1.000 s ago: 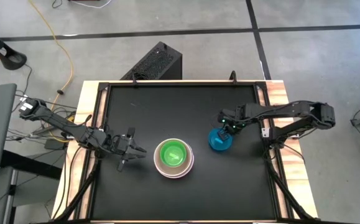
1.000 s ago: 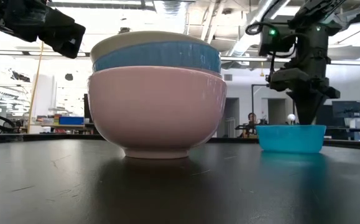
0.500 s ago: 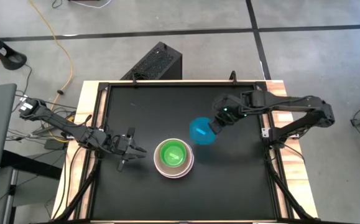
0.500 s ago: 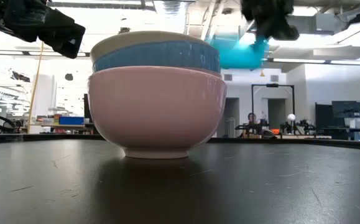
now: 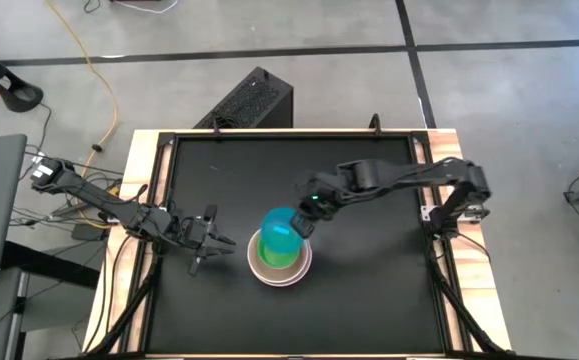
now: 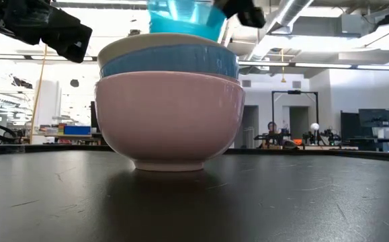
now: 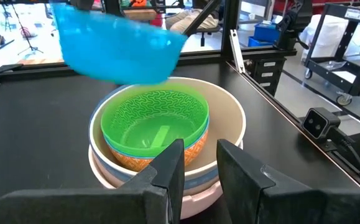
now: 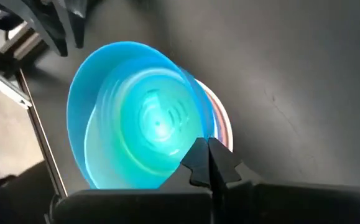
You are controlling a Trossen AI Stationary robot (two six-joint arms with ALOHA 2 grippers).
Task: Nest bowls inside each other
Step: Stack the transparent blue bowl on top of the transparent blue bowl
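Note:
A stack of nested bowls (image 5: 279, 260) rests on its pink bowl's (image 6: 170, 117) foot on the black table. Above the pink come a blue bowl (image 6: 170, 62) and a cream one (image 7: 229, 118), with the green bowl (image 7: 152, 121) innermost on an orange-patterned one. The small teal bowl (image 5: 281, 232) hangs over the stack, and my right gripper (image 5: 306, 218) is shut on it. My left gripper (image 7: 198, 165) waits left of the stack, level, open, holding nothing. My right gripper pinches the teal bowl's rim (image 8: 195, 134) between its two fingers, on the side toward the right arm. The fingers (image 8: 207, 158) slant down from the table's far right. The bowl is lifted clear, tilted, just above the stack's top (image 6: 181, 17).
Raised black rails (image 5: 164, 200) frame the table's mat. Bare mat lies to the right of the stack, where the teal bowl stood, and along the near edge. A dark box (image 5: 249, 100) stands on the floor beyond the far edge.
My right gripper has lifted the teal bowl off the mat on the stack's right. It has carried the bowl up and toward the table's left, to above the stack. The bowl has tipped from level to tilted.

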